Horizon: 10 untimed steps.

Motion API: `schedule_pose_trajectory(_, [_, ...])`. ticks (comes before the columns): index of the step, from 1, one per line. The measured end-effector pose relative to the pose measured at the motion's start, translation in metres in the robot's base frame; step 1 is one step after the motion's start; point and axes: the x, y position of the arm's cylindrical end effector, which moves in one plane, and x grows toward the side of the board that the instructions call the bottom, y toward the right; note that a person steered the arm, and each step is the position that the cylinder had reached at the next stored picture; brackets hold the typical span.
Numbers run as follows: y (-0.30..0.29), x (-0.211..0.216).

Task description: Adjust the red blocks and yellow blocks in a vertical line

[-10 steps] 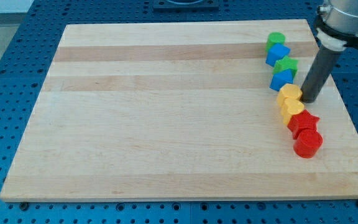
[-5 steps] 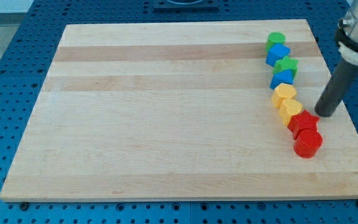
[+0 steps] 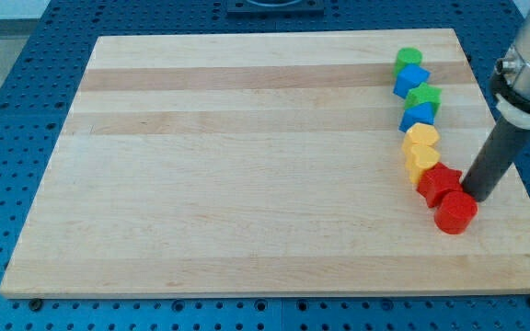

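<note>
Two yellow blocks, the upper (image 3: 421, 139) and the lower (image 3: 421, 162), sit one under the other near the board's right side. Just below them lies a red star-shaped block (image 3: 439, 183), touching the lower yellow one. A red round block (image 3: 455, 212) rests below and slightly right of the star. My tip (image 3: 478, 196) stands at the right of the red star, close above the red round block's right edge, seemingly touching both.
Above the yellow pair runs a column of a green round block (image 3: 409, 59), a blue block (image 3: 411, 79), a green star block (image 3: 423, 97) and a blue block (image 3: 418, 117). The wooden board (image 3: 247, 165) lies on a blue perforated table; its right edge is near my tip.
My tip moved from beside the upper yellow block out to the right and down, then in against the red star. The lower yellow and red star shifted slightly left.
</note>
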Motion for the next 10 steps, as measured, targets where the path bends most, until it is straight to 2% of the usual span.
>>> schedule_pose_trajectory(3, [-0.015, 0.029])
schedule_pose_trajectory(4, [-0.011, 0.028])
schedule_pose_trajectory(6, [0.023, -0.012])
schedule_pose_trajectory(10, [-0.019, 0.005])
